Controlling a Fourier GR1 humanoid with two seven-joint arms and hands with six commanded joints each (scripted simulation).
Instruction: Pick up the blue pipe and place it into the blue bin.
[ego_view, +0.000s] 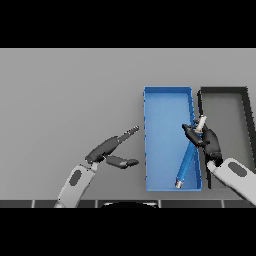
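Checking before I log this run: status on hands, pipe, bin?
Right hand shut on blue pipe, pipe tilted, lower end down inside blue bin. Left hand open, idle left of bin. Black bin beside it; nothing in the way.

No text or labels seem readable anywhere.

You're looking at a bare sorting bench, more workshop or test station than home. What tells you so: a plain grey table (70, 100) with two open rectangular bins on it. The blue bin (168, 92) is shallow and straight-walled, and just to its right stands a dark bin (223, 90) of similar shape, the two nearly touching. The right hand holds a blue pipe (188, 161), a piece of hardware stock. Left of the blue bin you see the open left hand over flat grey tabletop.
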